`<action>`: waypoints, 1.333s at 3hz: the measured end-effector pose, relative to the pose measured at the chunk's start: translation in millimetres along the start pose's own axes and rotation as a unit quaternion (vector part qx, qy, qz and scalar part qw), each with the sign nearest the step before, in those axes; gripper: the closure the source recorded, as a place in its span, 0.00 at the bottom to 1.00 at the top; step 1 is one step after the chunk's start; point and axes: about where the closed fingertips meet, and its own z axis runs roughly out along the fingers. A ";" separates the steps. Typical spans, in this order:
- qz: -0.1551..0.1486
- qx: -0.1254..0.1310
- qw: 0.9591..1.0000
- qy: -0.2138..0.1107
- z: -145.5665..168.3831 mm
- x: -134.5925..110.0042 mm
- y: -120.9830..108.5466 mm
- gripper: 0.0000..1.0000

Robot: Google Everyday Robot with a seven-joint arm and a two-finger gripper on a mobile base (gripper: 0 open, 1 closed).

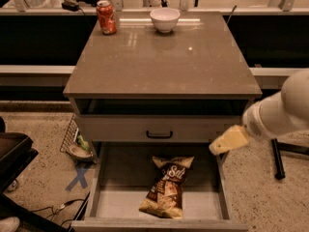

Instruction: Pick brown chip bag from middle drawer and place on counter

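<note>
The chip bag [167,186] lies flat in the open drawer [116,204], mid-floor. The gripper [229,140] hangs above the drawer's right wall, clear of the bag; whether it is open or closed, I cannot tell. The counter [164,62] above holds a can [106,17] and a bowl [164,19].

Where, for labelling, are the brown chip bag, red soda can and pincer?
brown chip bag [166,187]: camera view, middle of its front.
red soda can [106,17]: camera view, its side.
pincer [221,146]: camera view, tan tip, up-right of the bag.
</note>
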 end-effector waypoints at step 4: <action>0.099 -0.037 0.994 0.040 70.3 67.3 75.2 0.00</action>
